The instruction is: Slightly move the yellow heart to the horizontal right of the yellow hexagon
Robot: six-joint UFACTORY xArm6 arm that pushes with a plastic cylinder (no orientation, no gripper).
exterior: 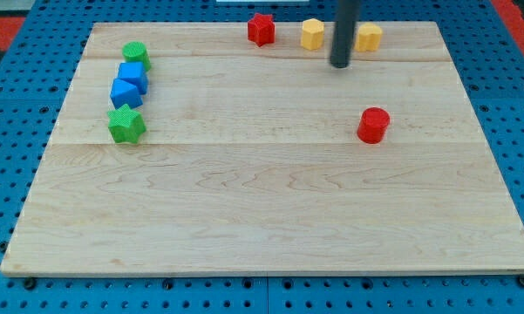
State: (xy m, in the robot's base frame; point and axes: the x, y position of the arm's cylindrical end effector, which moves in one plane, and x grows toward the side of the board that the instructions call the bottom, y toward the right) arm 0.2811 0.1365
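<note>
The yellow hexagon [312,33] sits near the board's top edge, right of centre. The yellow heart [369,37] lies to its right at about the same height, partly hidden by the dark rod. My tip [340,64] rests on the board just below the gap between the two yellow blocks, closer to the heart's lower left. It touches neither block that I can see.
A red star [261,29] sits left of the hexagon. A red cylinder [373,125] stands below the tip to the right. At the left are a green cylinder [135,55], a blue cube, a blue triangular block and a green star [125,124]. The wooden board [270,218] lies on a blue pegboard.
</note>
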